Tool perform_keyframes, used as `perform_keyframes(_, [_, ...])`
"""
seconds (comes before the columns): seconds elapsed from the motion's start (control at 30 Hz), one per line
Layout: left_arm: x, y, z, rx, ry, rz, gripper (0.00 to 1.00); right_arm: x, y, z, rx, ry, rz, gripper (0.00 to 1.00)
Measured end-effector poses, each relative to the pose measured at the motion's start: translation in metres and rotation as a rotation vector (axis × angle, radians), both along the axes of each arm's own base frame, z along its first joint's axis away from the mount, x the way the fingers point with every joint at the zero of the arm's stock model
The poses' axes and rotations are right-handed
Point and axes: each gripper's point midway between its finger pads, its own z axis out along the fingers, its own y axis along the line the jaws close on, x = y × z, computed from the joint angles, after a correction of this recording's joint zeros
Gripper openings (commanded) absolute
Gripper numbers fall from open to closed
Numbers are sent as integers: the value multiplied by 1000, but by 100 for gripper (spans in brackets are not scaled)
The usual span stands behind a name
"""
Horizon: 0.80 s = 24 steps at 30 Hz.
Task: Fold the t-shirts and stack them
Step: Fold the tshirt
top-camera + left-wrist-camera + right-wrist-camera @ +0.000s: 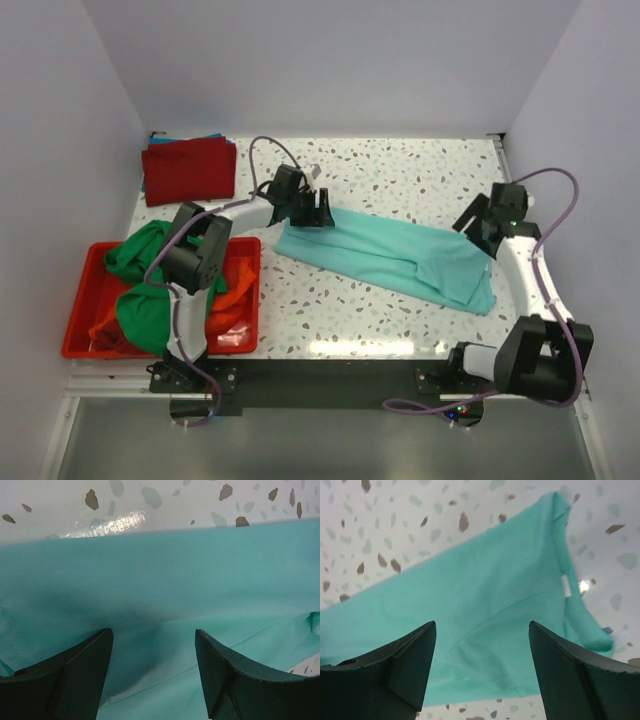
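A teal t-shirt (390, 257) lies folded lengthwise in a long strip across the middle of the table. My left gripper (312, 212) is open, low over its far left end; its wrist view is filled with the teal cloth (165, 580) between the spread fingers. My right gripper (478, 228) is open above the strip's right end; the teal cloth (470, 610) lies below its jaws. A folded dark red t-shirt (188, 170) sits at the far left on a blue one (158, 137). A green t-shirt (150, 300) and an orange one (232, 300) are heaped in the bin.
A red plastic bin (80, 320) stands at the near left edge of the speckled table (400, 170). White walls close in on the left, back and right. The arm bases sit on a black rail along the near edge.
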Motion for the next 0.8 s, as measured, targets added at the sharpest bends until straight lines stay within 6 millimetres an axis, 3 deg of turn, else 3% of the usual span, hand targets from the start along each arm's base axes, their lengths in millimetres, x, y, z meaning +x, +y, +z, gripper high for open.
perform_keyframes(0.07, [-4,4,-7,7,4,-3,72,-8,29,-7,17,2,67,78])
perform_keyframes(0.13, [-4,6,-8,7,-5,-1,71,-19,45,-27,47,49,100,77])
perform_keyframes(0.3, [-9,13,-9,21,-31,17,70,-45,54,-83,80,233,87,78])
perform_keyframes(0.47, [-23,27,-11,51,-30,43,70,-44,57,-112,74,322,91,79])
perform_keyframes(0.8, [-76,55,-11,68,21,64,71,22,41,-113,2,307,62,79])
